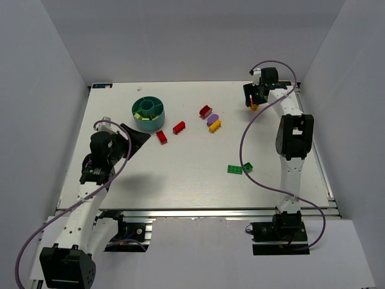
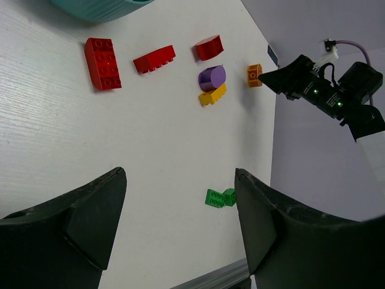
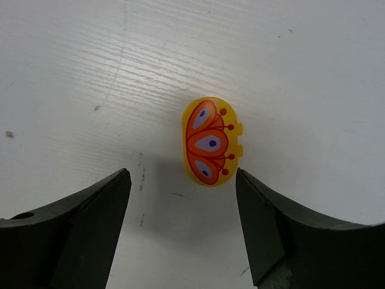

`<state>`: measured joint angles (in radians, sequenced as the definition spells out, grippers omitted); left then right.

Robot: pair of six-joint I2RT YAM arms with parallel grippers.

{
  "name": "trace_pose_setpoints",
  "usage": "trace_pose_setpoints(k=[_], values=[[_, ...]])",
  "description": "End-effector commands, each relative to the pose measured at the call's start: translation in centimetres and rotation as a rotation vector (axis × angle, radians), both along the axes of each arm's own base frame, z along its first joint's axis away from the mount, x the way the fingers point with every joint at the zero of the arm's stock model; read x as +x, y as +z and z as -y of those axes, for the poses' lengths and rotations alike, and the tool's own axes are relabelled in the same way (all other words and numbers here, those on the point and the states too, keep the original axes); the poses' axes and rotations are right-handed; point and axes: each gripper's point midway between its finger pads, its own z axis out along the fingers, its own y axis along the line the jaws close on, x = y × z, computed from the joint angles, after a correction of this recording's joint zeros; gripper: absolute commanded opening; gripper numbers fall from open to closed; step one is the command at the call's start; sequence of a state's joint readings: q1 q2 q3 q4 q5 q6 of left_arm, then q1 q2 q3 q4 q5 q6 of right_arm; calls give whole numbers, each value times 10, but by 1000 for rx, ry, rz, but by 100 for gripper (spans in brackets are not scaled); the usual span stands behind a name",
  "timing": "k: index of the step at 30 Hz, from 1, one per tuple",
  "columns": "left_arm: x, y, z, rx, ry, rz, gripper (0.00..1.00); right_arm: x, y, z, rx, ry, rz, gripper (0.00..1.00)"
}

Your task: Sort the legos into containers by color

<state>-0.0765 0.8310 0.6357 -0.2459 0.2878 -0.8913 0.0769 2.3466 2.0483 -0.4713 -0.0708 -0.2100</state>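
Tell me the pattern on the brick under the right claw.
Yellow brick with an orange-red butterfly-wing print, bluish spots; right wrist view.

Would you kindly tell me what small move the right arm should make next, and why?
Probably lower the right gripper onto the orange brick and close: its jaws stand open, and the brick lies free just beyond them.

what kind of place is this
Likely a robotics lab test cell: a white table walled by plain grey panels, left arm and right arm bolted at its near edge, toy bricks beside a teal cup.
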Motion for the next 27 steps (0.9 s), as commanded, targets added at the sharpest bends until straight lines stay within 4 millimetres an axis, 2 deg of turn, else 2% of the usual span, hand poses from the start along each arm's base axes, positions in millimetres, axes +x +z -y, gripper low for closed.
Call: trace_pose_setpoints(k=[1,7,11,17,19,21,23,27], values=[[8,14,-1,-6,17,50,82,19,14,10,-32,-56,75,75],[12,17,-1,-1,14,62,82,22,6,11,-38,-52,70,75],[15,23,-1,-2,16,83,82,27,-2,20,-80,-76,72,75],[16,27,-1,1,18,92,82,33,-9,21,-91,-74,78,74],[16,28,-1,-1,20,92,82,37,-6,21,-92,-71,93,73],[16,28,-1,-1,20,94,82,39,-12,21,-96,-66,89,73],[16,30,-2,0,23,95,82,43,-10,20,-95,-62,100,70],[15,32,-3,1,27,100,82,41,-20,19,-85,-46,80,64]])
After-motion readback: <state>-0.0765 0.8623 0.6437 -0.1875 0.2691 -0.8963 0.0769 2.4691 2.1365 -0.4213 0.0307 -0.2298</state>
